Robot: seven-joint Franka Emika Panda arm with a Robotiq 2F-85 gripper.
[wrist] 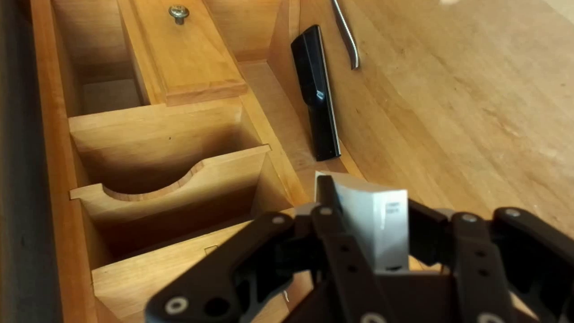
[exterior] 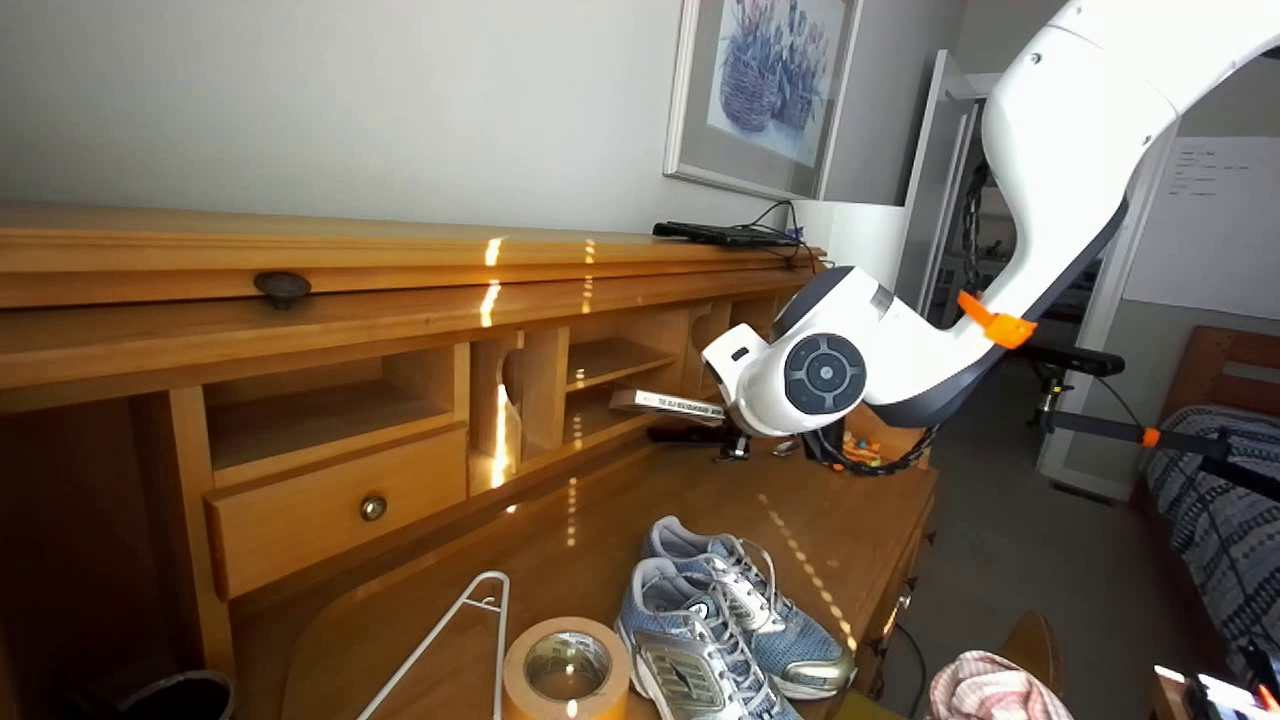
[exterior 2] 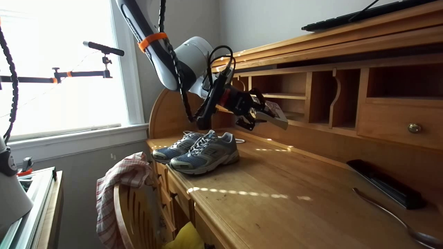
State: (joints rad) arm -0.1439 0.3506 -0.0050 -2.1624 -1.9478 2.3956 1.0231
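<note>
Entry: checked cloth (exterior 2: 118, 174), red and white, draped over a wooden chair (exterior 2: 121, 212), well apart from the pigeonhole hutch (exterior 2: 308, 86).

Entry: running shoes (exterior 2: 204, 152), one pair, blue and silver, soles down on the desk (exterior 2: 311, 221), out in front of the hutch.

Entry: my gripper (wrist: 372, 202), held in the air before the hutch, above the desk. Condition: fingers pinching a book (exterior 2: 277, 111), one on either side of it. Step in hand, by my judgement: a mid-air hold of the book. The next move, on the same judgement, calls for a firm, even pinch and slow travel, the book's free end being near enough to the hutch front to risk a knock.

Entry: the book, as held. Pale spine with dark capitals, seeming to read "The Old Neighborhood"; the rest illegible to me. Light cover with darker print; cream page edges. Tilted, not level. Location: in front of the hutch; whether it touches the wood I cannot tell.

Entry: small drawer (exterior 2: 384, 122), built into the hutch, round brass-toned knob.

Entry: black elongated object (exterior 2: 386, 183), kind uncertain, on the desk at the foot of the hutch.

Entry: metal spoon (exterior 2: 423, 238), apparently, on the desk, farther forward from the hutch, its end cropped.
</note>
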